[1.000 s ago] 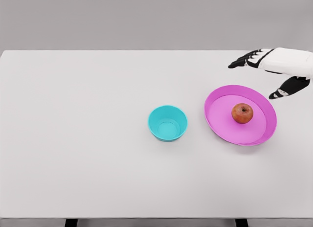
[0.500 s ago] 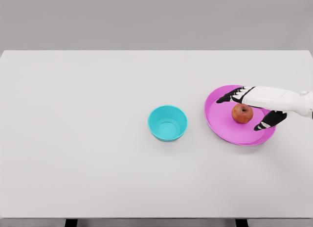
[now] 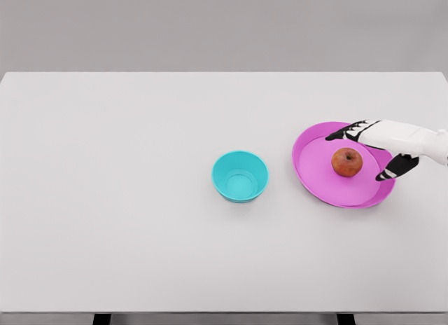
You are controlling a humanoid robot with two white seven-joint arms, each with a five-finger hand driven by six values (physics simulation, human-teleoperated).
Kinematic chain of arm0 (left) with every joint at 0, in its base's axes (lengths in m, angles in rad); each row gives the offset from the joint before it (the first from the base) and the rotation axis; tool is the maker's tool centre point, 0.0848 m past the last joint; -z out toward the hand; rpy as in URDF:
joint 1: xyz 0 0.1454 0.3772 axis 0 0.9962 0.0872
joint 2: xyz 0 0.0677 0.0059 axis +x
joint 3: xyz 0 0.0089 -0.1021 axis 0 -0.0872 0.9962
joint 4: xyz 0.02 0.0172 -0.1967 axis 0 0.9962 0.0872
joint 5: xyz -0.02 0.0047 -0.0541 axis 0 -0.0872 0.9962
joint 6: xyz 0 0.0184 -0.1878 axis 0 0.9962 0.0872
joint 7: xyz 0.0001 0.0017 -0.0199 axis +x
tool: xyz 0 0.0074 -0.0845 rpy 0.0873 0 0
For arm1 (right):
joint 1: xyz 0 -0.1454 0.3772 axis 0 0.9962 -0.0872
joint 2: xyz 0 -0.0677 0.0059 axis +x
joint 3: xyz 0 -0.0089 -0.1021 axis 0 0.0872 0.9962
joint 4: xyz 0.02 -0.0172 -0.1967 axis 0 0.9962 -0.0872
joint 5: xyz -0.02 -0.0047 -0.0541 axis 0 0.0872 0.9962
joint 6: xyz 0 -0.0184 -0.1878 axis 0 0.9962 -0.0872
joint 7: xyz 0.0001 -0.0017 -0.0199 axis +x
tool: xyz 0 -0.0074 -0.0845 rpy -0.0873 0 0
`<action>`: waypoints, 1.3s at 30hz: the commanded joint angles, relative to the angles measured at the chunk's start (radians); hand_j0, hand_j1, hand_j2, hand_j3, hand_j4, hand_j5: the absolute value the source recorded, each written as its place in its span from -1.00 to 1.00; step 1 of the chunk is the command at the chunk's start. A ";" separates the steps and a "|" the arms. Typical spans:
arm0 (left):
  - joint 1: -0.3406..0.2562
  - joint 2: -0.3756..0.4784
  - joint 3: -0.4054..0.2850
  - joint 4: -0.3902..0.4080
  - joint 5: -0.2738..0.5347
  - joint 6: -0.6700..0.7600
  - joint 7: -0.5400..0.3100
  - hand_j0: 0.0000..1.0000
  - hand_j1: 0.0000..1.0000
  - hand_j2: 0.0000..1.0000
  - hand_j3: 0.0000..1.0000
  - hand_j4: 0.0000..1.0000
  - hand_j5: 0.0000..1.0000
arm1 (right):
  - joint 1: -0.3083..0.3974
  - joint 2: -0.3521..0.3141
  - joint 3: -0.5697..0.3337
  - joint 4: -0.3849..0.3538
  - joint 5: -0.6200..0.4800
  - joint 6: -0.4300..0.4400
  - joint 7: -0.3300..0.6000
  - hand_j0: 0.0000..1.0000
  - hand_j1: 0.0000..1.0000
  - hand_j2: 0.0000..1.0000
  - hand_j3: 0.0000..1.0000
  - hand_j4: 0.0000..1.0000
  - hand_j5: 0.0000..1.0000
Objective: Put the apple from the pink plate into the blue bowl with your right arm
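A red apple [image 3: 346,162] lies on the pink plate [image 3: 315,174] at the right of the white table. My right hand [image 3: 364,153] comes in from the right edge and hovers over the plate, fingers spread around the apple's far and right sides. The fingers [image 3: 343,134] reach behind the apple and the thumb [image 3: 390,172] lies to its right; nothing is grasped. The blue bowl [image 3: 240,176] stands empty near the table's middle, left of the plate. My left arm does not show.
The white table [image 3: 126,199] fills the view, with its front edge near the bottom of the picture. A grey wall runs behind it.
My right hand came down from behind the plate onto the apple, then drew back slightly to the right. The apple, plate and bowl stayed put.
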 commanded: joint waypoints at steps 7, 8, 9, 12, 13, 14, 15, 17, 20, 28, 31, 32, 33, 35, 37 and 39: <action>0.000 0.000 0.000 0.000 -0.001 0.000 0.000 1.00 1.00 1.00 1.00 1.00 1.00 | -0.002 0.079 0.005 0.078 0.059 -0.006 0.000 1.00 1.00 1.00 1.00 1.00 1.00; 0.000 0.000 0.001 0.000 -0.001 0.000 0.000 1.00 1.00 1.00 1.00 1.00 1.00 | -0.005 0.079 0.005 0.078 0.059 -0.008 0.000 1.00 1.00 1.00 1.00 1.00 1.00; 0.000 0.000 0.000 0.000 -0.001 0.000 0.000 1.00 1.00 1.00 1.00 1.00 1.00 | -0.005 0.079 0.004 0.078 0.058 -0.006 0.000 1.00 1.00 1.00 1.00 1.00 1.00; 0.000 0.000 0.000 0.000 -0.001 0.000 0.000 1.00 1.00 1.00 1.00 1.00 1.00 | -0.003 0.081 0.005 0.075 0.059 -0.006 0.000 1.00 1.00 1.00 1.00 1.00 1.00; 0.000 0.000 0.000 0.000 -0.001 0.000 0.000 1.00 1.00 1.00 1.00 1.00 1.00 | -0.003 0.099 0.007 0.083 0.065 -0.006 0.000 1.00 1.00 1.00 1.00 1.00 1.00; 0.000 0.000 0.001 0.000 -0.001 0.000 0.000 1.00 1.00 1.00 1.00 1.00 1.00 | -0.005 0.133 0.007 0.112 0.099 -0.008 0.000 1.00 1.00 1.00 1.00 1.00 1.00; 0.000 0.000 0.001 0.000 -0.001 0.000 0.000 1.00 1.00 1.00 1.00 1.00 1.00 | -0.005 0.142 0.007 0.116 0.105 -0.008 0.000 1.00 1.00 1.00 1.00 1.00 1.00; 0.000 0.000 0.000 0.000 -0.001 0.000 0.000 1.00 1.00 1.00 1.00 1.00 1.00 | -0.006 0.142 0.007 0.119 0.105 -0.009 0.000 1.00 1.00 1.00 1.00 1.00 1.00; 0.000 0.000 0.000 0.000 -0.001 0.000 0.000 1.00 1.00 1.00 1.00 1.00 1.00 | -0.008 0.143 0.007 0.158 0.105 -0.038 0.000 1.00 1.00 1.00 1.00 1.00 1.00; 0.000 0.000 0.001 0.000 -0.001 0.000 0.000 1.00 1.00 1.00 1.00 1.00 1.00 | -0.005 0.140 0.002 0.159 0.111 -0.043 0.000 0.51 0.51 0.51 0.51 0.51 0.51; 0.000 0.000 0.000 0.000 -0.001 0.000 0.000 1.00 1.00 1.00 1.00 1.00 1.00 | 0.002 0.150 -0.002 0.173 0.148 -0.065 0.000 0.40 0.40 0.40 0.40 0.40 0.40; 0.000 0.000 0.001 0.000 -0.001 0.000 0.000 1.00 1.00 1.00 1.00 1.00 1.00 | 0.002 0.153 -0.004 0.175 0.148 -0.065 0.000 0.38 0.38 0.38 0.38 0.38 0.38; 0.000 0.000 0.000 0.000 -0.001 0.000 0.000 1.00 1.00 1.00 1.00 1.00 1.00 | 0.002 0.160 -0.004 0.184 0.148 -0.075 0.000 0.25 0.25 0.25 0.25 0.25 0.25; 0.000 0.000 0.000 0.000 -0.001 -0.002 0.000 1.00 1.00 1.00 1.00 1.00 1.00 | 0.002 0.168 -0.004 0.207 0.148 -0.094 0.000 0.17 0.17 0.17 0.17 0.17 0.17; 0.000 0.000 0.000 0.000 -0.001 0.000 0.000 1.00 1.00 1.00 1.00 1.00 1.00 | -0.002 0.171 -0.007 0.230 0.150 -0.121 0.000 0.07 0.07 0.07 0.07 0.07 0.07; 0.000 0.000 0.000 0.000 -0.001 0.000 0.000 1.00 1.00 1.00 1.00 1.00 1.00 | -0.002 0.183 -0.008 0.245 0.151 -0.127 0.000 0.06 0.06 0.06 0.06 0.06 0.06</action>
